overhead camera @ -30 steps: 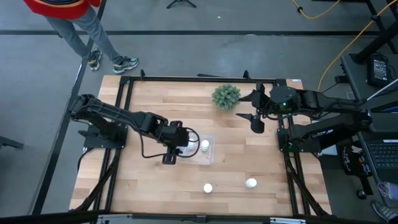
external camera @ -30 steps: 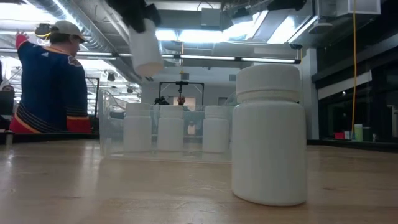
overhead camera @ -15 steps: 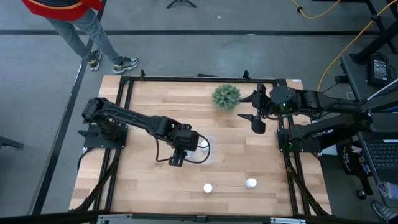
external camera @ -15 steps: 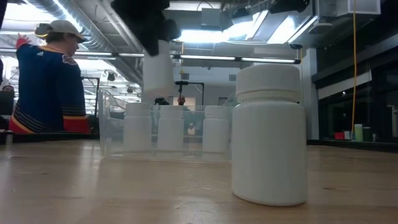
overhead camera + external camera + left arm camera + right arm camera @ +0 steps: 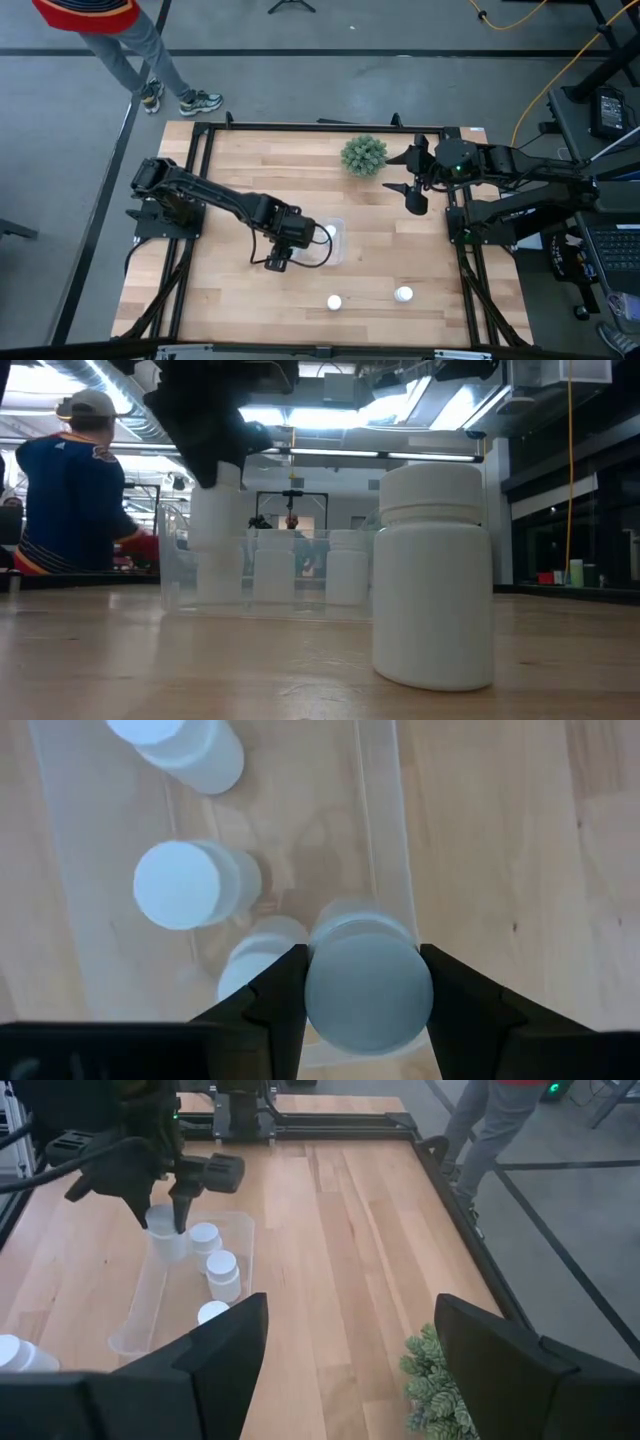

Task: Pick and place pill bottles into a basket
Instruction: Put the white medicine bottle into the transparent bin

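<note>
- A white pill bottle (image 5: 368, 982) is being held upright between the two fingers of the left gripper (image 5: 362, 990), which is clamped on its sides just below the cap; it is being kept inside the basket (image 5: 385, 840), close against one long wall.
- The bottle is judged to be light and stiff, with smooth plastic sides that could be slipping if squeezed too gently; the round body under the cap looks like the surest place for a grip, and a tall, narrow shape like this is likely to be tipped by a sideways nudge.
- Three more bottles (image 5: 221, 1267) are standing upright in the basket, near the held one.
- The basket is thin clear plastic and is probably being shifted easily by any push on its wall.
- Two bottles (image 5: 403, 294) are being left on the table (image 5: 240, 160), well apart from the basket, toward the front edge; one (image 5: 433, 575) is looming large in the low view.
- No label, brand or writing is being shown on any bottle or on the basket.
- The right gripper (image 5: 409, 175) is being held with its fingers apart near the green plant (image 5: 363, 155), away from the work.
</note>
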{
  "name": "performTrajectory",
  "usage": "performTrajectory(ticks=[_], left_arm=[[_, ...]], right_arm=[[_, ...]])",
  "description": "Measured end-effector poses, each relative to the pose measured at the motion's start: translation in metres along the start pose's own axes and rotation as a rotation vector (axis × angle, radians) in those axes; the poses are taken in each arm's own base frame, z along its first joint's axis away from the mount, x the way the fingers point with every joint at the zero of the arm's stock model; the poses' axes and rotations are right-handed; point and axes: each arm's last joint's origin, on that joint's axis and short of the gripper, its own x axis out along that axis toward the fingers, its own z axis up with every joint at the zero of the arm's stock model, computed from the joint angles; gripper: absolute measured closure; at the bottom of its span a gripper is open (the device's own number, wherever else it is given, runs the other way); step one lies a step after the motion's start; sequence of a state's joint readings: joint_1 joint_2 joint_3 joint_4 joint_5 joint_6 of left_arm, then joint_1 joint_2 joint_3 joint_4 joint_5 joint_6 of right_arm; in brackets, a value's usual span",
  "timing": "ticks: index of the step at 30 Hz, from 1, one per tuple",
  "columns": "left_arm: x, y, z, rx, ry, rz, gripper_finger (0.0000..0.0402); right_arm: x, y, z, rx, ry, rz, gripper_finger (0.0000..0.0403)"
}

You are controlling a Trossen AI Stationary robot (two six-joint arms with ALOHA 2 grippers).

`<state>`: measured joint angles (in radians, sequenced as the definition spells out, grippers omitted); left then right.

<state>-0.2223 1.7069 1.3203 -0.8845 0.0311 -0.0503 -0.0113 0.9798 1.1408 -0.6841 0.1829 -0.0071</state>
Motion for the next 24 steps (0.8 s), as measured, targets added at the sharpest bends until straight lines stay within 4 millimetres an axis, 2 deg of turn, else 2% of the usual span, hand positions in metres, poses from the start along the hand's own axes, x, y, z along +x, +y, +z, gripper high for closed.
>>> performTrajectory(ticks=[7, 24], left_arm=[[0.013, 0.000, -0.009, -0.019, 0.024, -0.035, 0.0245], [0.014, -0.001, -0.006, -0.014, -0.010, -0.042, 0.0232]], right_arm=[[0.000, 0.000, 0.000, 0.000, -0.001, 0.000, 0.0114], [0.000, 0.000, 0.000, 0.003, -0.002, 0.000, 0.0114]])
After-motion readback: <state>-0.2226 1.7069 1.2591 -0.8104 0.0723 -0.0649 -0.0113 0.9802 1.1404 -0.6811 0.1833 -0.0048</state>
